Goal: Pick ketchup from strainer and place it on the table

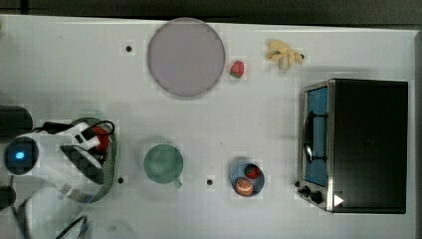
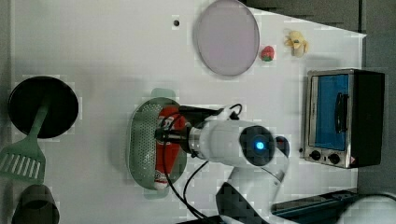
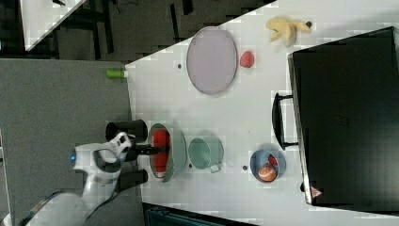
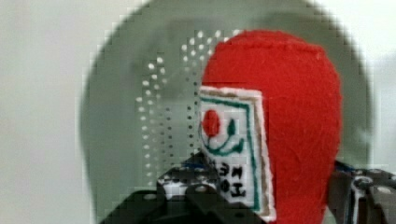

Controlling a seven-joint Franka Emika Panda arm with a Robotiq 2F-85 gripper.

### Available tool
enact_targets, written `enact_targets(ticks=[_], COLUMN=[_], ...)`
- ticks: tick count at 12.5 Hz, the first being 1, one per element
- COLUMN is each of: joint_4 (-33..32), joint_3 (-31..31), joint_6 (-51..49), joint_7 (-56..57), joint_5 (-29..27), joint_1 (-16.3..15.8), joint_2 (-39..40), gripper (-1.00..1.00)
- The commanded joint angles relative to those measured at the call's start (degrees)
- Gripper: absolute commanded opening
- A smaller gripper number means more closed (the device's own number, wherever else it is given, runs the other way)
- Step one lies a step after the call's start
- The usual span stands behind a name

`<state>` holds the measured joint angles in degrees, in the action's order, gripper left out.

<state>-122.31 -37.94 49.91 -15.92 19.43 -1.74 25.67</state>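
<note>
Ketchup point(image 4: 285, 116): red felt-looking bottle w/ white-and-red label, lying lengthwise in the strainer; white cap end toward the left view's bottom.
Strainer point(image 2: 140, 144): pale green oval basket, perforated bottom, on the table near the top view's left edge, just left of the mug.
Gripper point(image 4: 275, 196): down inside the strainer, fingers either side of the ketchup, clamped on its body per wrist view; bottle looks to be still in the basket, can't tell if lifted.
Arm: white, blue light on it, black cables trailing over the strainer in the left view.
Table point(image 1: 59, 64): large flat white top, a few small dark holes.
Mug point(image 1: 163, 164): round green, between strainer and small bowl in the top view.
Bowl point(image 1: 247, 179): small blue, holds red and orange toy fruit.
Plate point(image 1: 185, 57): big grey-lilac round, toward the top view's top; strawberry point(image 1: 237, 69) just right of it.
Banana point(image 1: 284, 54): peeled toy, further right, above the oven.
Oven point(image 1: 356, 144): black toaster oven, blue window, at the top view's right.
Pan & spatula point(image 2: 28, 154): black pan point(image 2: 43, 106), green spatula at the left view's left.
Room: grey floor beyond the table edge in the right view.
</note>
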Motion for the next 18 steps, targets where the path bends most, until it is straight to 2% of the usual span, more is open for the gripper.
enact_targets(ticks=[1,3,8,11,14,18], joint_4=[4.4,7.0,17.0,18.4,18.4,16.2], joint_3=[-2.6,-1.8,5.8,13.2,20.3,27.6], joint_6=[-4.4,-8.9,-27.0,-27.7,-27.0,-26.5], joint_7=[-1.5,2.4,20.2,29.4,39.5,41.8], joint_5=[-7.7,-12.2,-12.5,-12.5,-12.5,-12.5], joint_1=[1.5,3.6,9.8,12.5,13.9,14.5], joint_2=[-9.0,-12.4,-14.7,-14.7,-14.7,-14.7], gripper=[0.19,0.19,0.19,0.19,0.19,0.19])
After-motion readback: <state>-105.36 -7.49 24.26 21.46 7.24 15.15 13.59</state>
